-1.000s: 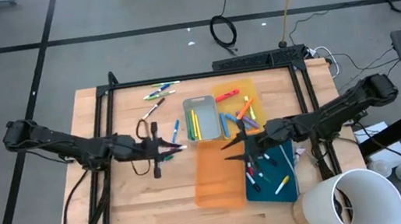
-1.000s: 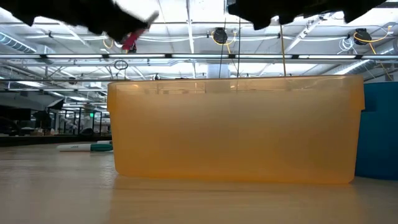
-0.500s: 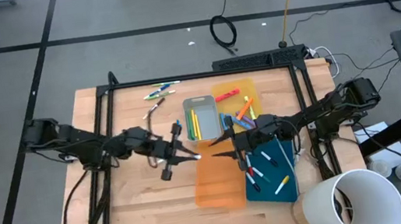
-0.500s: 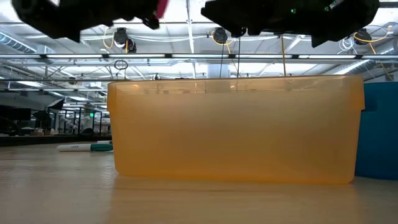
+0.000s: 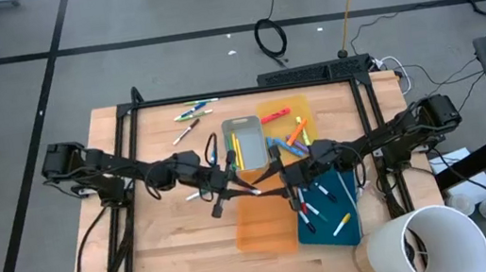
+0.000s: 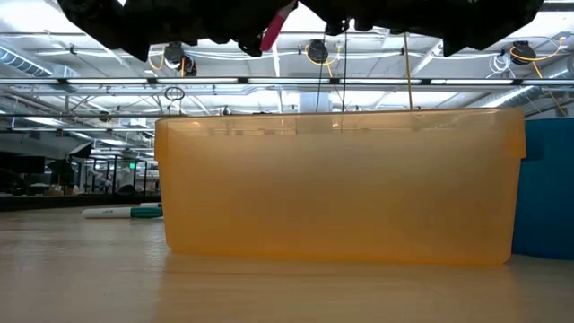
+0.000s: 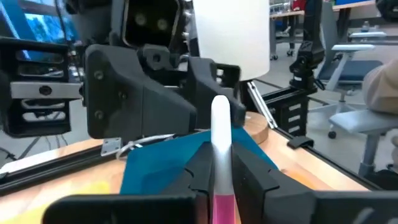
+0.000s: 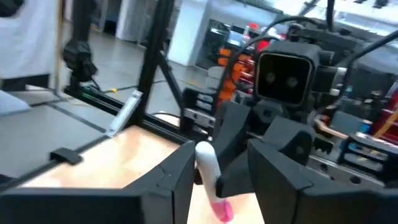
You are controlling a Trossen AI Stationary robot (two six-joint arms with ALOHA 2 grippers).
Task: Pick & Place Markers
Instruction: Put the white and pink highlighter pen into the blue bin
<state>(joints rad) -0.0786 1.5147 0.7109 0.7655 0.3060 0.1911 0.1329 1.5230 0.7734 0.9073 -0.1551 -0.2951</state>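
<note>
A marker [image 7: 221,124] with a pink body and a white end sits between the fingers of my left gripper [image 7: 222,169], which is shut on it. In the high view this gripper [image 5: 243,191] reaches in from the left, over the far left corner of the orange tray [image 5: 264,219]. My right gripper [image 5: 270,189] faces it from the right. It is open [image 8: 221,165], with one finger on either side of the marker [image 8: 206,160] and clear of it. In the low view the marker [image 6: 276,25] is high above the tray, tilted. My left gripper pinches the marker's pink body [image 7: 222,202] between its two fingers, coming level from the table's left and lying along the marker. The white end sticks out past the fingertips toward the right gripper. The marker is lifted clear of table and trays.
A blue tray [image 5: 329,205] with markers lies right of the orange one; a grey tray [image 5: 244,145] and a yellow tray [image 5: 289,125] with markers lie beyond. Loose markers [image 5: 192,112] lie at the far edge. A white cylinder [image 5: 425,244] stands at the near right corner.
My left gripper has carried the marker toward the table's right and slightly nearer, up to the right gripper. My right gripper moved left toward it in the first half second, then held, staying open, so the marker's white end now lies between its fingers.
</note>
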